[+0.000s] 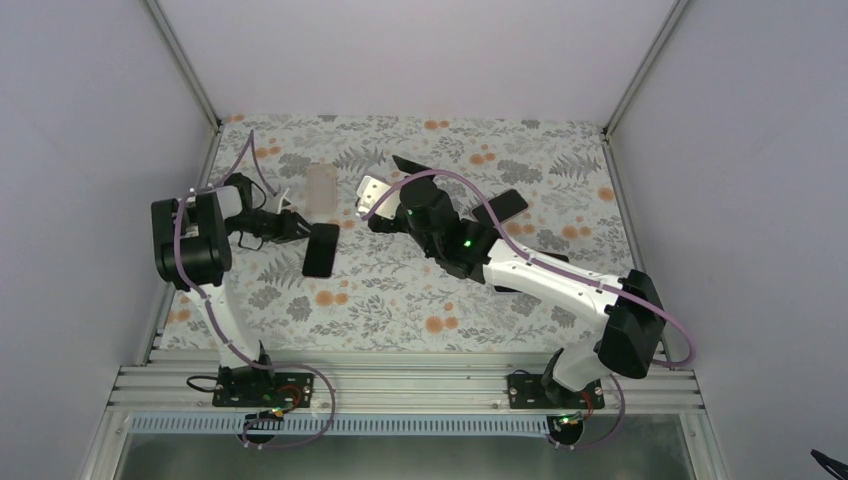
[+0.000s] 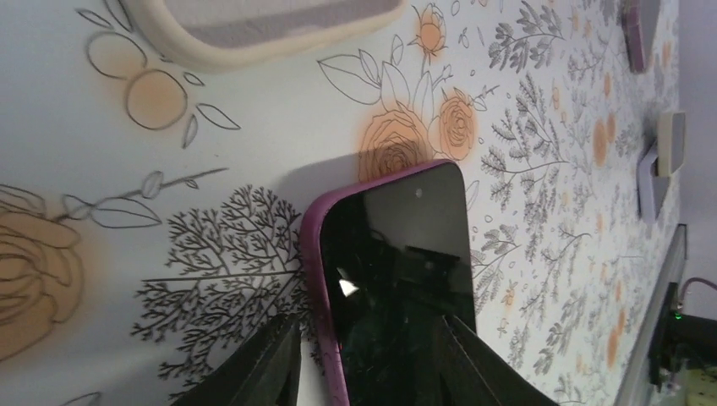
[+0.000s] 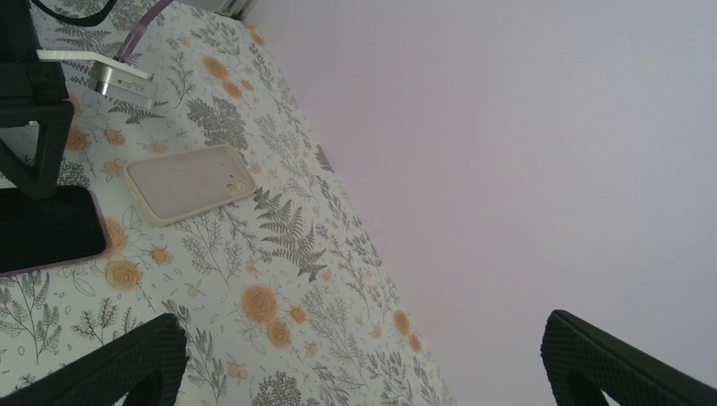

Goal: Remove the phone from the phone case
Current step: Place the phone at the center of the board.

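Observation:
The phone (image 1: 321,250) is black with a purple rim and lies face up on the flowered table cover. In the left wrist view the phone (image 2: 397,245) reaches between my fingers. My left gripper (image 1: 300,228) (image 2: 368,321) straddles its near end, open. One finger stands just clear of the purple rim and the other is at the opposite edge. A beige phone case (image 1: 322,187) (image 2: 262,25) (image 3: 190,182) lies flat just beyond the phone, apart from it. My right gripper (image 1: 460,180) (image 3: 363,355) hovers wide open to the right, with nothing between its fingers. The right wrist view catches the phone (image 3: 42,228) at far left.
White walls with aluminium posts (image 1: 180,60) close in the table on three sides. A metal rail (image 1: 400,385) carrying the arm bases runs along the near edge. The right arm's white wrist camera mount (image 1: 372,195) sits near the beige case.

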You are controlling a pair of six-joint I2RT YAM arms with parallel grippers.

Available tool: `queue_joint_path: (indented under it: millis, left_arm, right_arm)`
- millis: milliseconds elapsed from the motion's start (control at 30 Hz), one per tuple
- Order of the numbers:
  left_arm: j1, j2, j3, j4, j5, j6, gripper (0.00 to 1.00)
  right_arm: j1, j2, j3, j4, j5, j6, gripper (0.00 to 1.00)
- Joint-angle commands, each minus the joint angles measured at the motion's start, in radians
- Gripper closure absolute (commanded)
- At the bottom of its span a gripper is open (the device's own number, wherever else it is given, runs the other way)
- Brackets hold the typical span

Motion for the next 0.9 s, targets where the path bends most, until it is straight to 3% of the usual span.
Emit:
queue_joint_path:
  millis: [0, 267, 433, 667, 867]
  left_arm:
    - [0.007, -0.039, -0.019, 0.077, -0.102, -0.027, 0.57]
    - [0.007, -0.184, -0.063, 0.135, -0.195, -0.071, 0.34]
    - [0.005, -0.338, -0.062, 0.192, -0.253, -0.098, 0.01]
    - [0.001, -0.473, -0.034, 0.256, -0.273, -0.196, 0.00]
    - [-0.013, -0.532, -0.005, 0.296, -0.312, -0.252, 0.00]
  right_arm:
    - [-0.007, 0.005, 0.014, 0.006, 0.000, 0.015, 0.01]
    - [-0.053, -0.025, 0.020, -0.036, -0.062, 0.097, 0.01]
    - [-0.157, -0.059, 0.040, -0.123, -0.196, 0.257, 0.01]
    - [-0.363, -0.120, -0.021, -0.177, -0.409, 0.541, 0.01]
    - [-0.525, -0.167, -0.153, -0.139, -0.453, 0.851, 0.01]
